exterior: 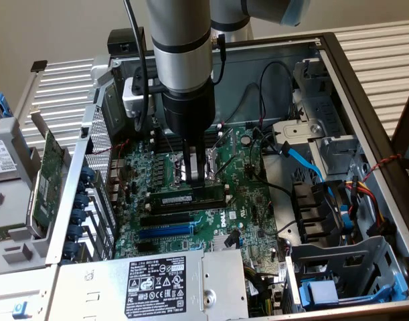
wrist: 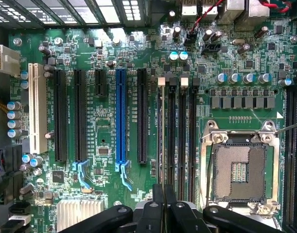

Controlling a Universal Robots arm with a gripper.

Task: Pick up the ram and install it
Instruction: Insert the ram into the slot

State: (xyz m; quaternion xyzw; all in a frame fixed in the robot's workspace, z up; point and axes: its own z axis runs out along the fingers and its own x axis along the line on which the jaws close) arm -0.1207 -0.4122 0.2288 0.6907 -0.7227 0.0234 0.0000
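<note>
The open grey metal computer case point(exterior: 365, 100) lies on a white slatted counter point(exterior: 378, 40), with a plain beige wall point(exterior: 50, 27) across the upper left of the exterior frame. Inside the case is the green motherboard point(exterior: 248, 207). A silver power-supply box with a black-and-white label point(exterior: 217, 281) fills the bottom centre, and a light blue flat cable point(exterior: 304, 160) curves through the drive bay at right. A larger green expansion card point(exterior: 47, 167) stands by the case's left wall.

The grey robot arm point(exterior: 183, 40) comes down from the top centre. Its gripper point(exterior: 197, 179) hangs over the memory slots in the middle of the board. In the wrist view the jaws point(wrist: 164, 204) look together, two dark tips side by side with only a thin seam.

The ram, a long narrow stick with a white sticker point(exterior: 187, 199), lies along a slot just below the jaws in the exterior frame. Whether they touch it is unclear.

The wrist view shows the board point(wrist: 104, 116), a blue expansion slot point(wrist: 120, 116) left of centre and the bare square processor socket point(wrist: 240, 170) at lower right. The ram cannot be picked out there, and the jaws cover the slots' lower ends. The arm's top is cut off by the exterior frame.
</note>
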